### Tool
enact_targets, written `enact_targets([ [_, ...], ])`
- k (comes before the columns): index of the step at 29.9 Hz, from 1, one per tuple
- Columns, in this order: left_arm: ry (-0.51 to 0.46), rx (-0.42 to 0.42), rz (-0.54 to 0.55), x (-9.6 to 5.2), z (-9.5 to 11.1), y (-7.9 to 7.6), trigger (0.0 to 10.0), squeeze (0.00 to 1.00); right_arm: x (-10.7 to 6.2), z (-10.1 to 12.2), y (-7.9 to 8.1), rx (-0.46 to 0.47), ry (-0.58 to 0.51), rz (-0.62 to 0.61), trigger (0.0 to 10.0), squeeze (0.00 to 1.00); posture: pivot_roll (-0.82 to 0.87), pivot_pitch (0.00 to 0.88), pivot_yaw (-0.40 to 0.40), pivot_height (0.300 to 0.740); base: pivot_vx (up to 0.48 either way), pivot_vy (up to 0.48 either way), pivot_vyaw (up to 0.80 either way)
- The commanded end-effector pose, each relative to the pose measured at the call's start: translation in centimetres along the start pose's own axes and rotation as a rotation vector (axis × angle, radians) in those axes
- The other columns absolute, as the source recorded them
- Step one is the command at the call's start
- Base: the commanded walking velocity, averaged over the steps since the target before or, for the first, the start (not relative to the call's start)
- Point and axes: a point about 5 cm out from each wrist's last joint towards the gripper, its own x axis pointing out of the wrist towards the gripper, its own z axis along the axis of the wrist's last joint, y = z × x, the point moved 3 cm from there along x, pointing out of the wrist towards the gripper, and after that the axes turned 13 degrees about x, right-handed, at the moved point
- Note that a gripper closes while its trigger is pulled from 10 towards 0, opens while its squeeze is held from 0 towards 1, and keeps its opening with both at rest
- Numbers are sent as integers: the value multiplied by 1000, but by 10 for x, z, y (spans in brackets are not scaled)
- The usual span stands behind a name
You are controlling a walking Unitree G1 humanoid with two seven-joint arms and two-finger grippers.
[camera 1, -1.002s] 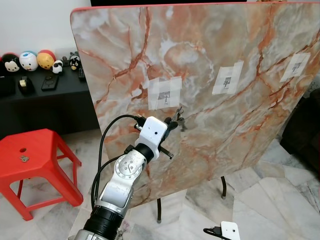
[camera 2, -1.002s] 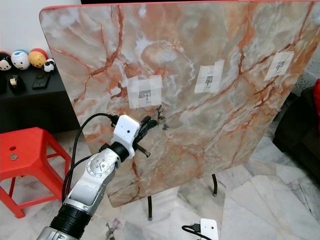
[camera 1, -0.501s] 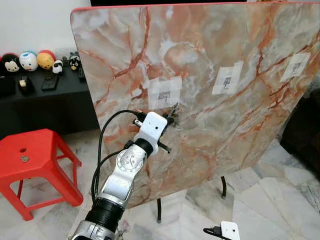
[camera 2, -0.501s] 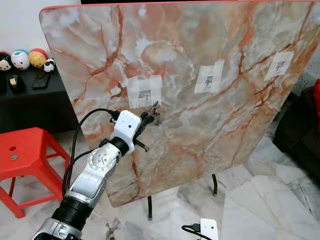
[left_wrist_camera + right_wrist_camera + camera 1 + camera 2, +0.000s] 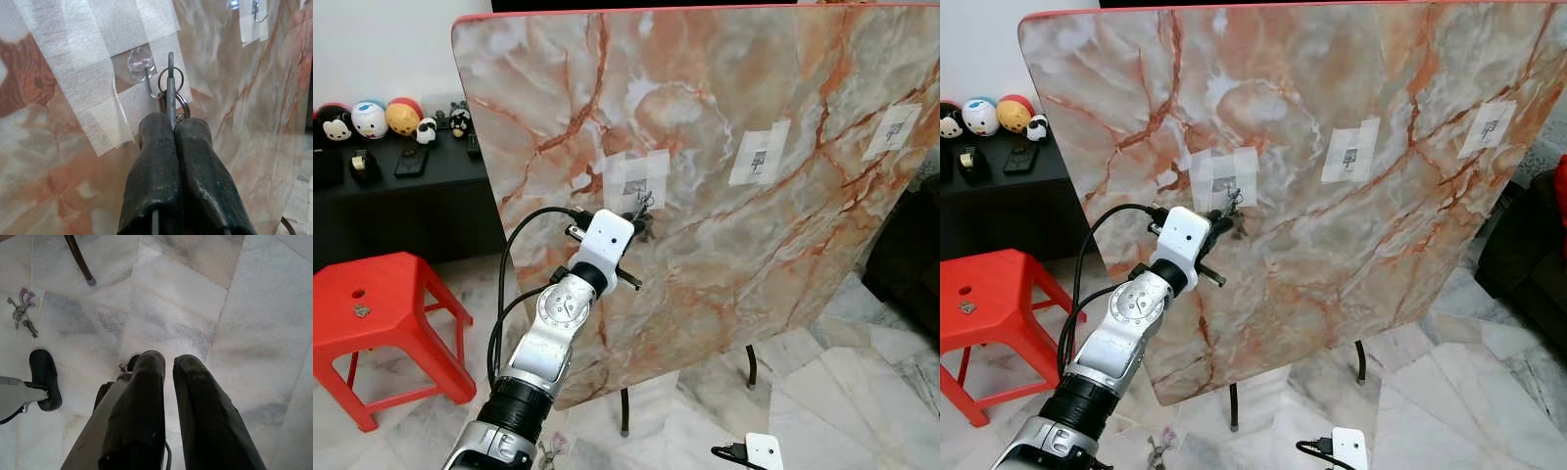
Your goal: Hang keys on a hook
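While the ring sits this close to the hook, small moves matter.
Left end effector (image 5: 171,128): closed on the keys (image 5: 170,81), pinching a flat key edge-on; raised to the tilted marble table (image 5: 754,117) set on edge.
Keys: key ring just beside the hook (image 5: 146,83), at about 3 o'clock of it in the wrist view; whether the ring has caught the tip, cannot tell.
Hook: clear, under a taped patch (image 5: 636,181), leftmost of three.
Step, as judged: thread ring over hook tip.
How: nudge ring across above the tip, lower until it seats, only then release; keep key vertical.
Risk: early release drops keys to the floor.
Right end effector (image 5: 168,367): idle over the floor, fingers slightly apart, holding nothing.
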Motion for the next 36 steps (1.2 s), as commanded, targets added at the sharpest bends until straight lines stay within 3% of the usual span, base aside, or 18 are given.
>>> enact_targets([
  [1,0,14,10,4,2,4,10000,0,0,2,-2,6,-3,-5,10000,0,68,0,-75,740,0,0,0],
  [15,12,16,10,6,0,6,10000,0,0,2,-2,6,-3,-5,10000,0,68,0,-75,740,0,0,0],
  [36,32,16,-53,4,-6,-6,10000,0,0,1,-2,4,2,-4,10000,0,66,0,-75,740,0,0,0],
])
